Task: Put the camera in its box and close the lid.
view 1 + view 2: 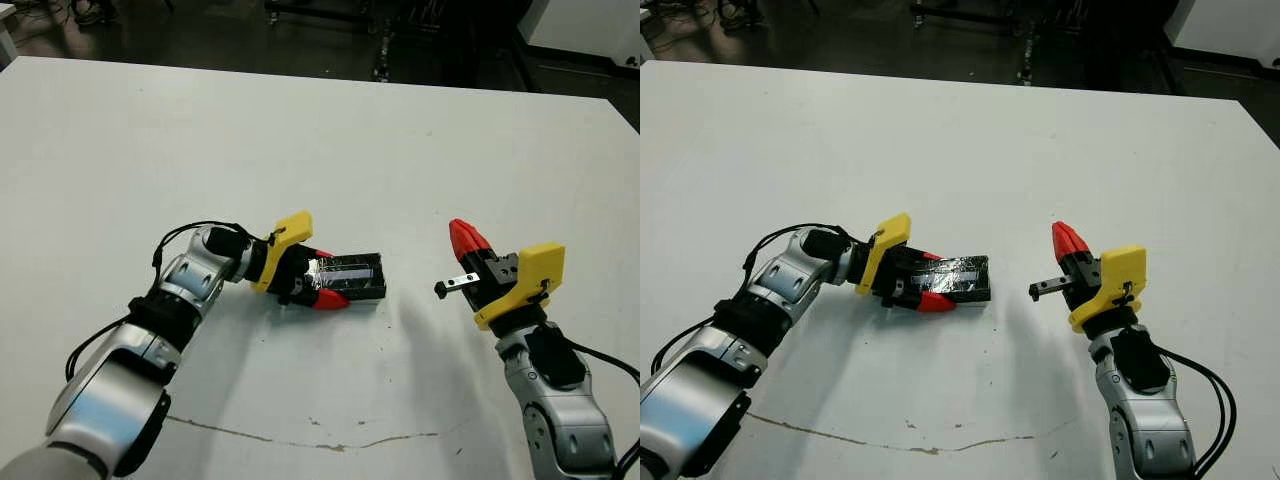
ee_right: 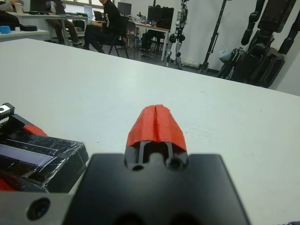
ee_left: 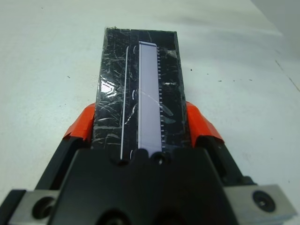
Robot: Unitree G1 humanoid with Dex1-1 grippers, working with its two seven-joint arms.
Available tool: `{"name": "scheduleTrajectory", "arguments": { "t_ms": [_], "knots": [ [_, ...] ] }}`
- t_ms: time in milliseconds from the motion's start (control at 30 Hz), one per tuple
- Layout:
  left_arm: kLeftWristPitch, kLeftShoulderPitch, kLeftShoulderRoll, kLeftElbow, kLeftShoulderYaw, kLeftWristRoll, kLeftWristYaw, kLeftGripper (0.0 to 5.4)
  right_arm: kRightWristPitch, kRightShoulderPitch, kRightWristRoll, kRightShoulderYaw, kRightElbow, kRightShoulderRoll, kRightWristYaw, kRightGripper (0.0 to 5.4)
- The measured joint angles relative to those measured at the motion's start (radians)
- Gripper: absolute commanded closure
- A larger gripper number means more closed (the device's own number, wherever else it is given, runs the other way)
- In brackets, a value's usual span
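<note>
Gripping the lid (image 3: 138,93) by its long sides, left tool (image 1: 318,278) with one red finger on each edge, glossy black cover lying flat on the white bench (image 1: 320,150), pale stripe running down its length. Just to the right and apart, right tool (image 1: 1068,242) raised clear of the bench, red tips pressed together, holding nothing. Box and camera not visible, perhaps under the lid. Beyond the bench, seated people (image 2: 105,21) at desks.
</note>
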Motion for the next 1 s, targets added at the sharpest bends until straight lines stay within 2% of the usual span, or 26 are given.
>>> {"name": "scheduleTrajectory", "arguments": {
  "t_ms": [200, 300, 467, 767, 1000],
  "knots": [
    [0.026, -0.013, 0.000, -0.019, -0.016, 0.023, 0.008, 2.24, -0.001, 0.000, -0.001, 0.000, 0.000, 0.000, 0.001, 5.40],
    [0.063, -0.006, 0.000, -0.066, -0.025, 0.044, 0.032, 1.77, -0.001, 0.000, -0.001, -0.001, 0.000, 0.000, 0.002, 5.40],
    [0.019, 0.013, 0.005, -0.101, -0.037, 0.078, 0.078, 1.21, -0.001, 0.000, -0.001, -0.004, -0.001, 0.000, 0.003, 5.40],
    [-0.011, 0.021, 0.005, -0.073, -0.018, 0.066, 0.115, 0.01, -0.001, 0.000, -0.003, -0.004, -0.005, -0.003, 0.003, 5.40],
    [-0.094, 0.046, 0.000, -0.004, 0.028, 0.020, 0.116, 0.01, -0.001, 0.002, 0.003, -0.017, -0.008, -0.003, 0.004, 5.40]
  ]
}}
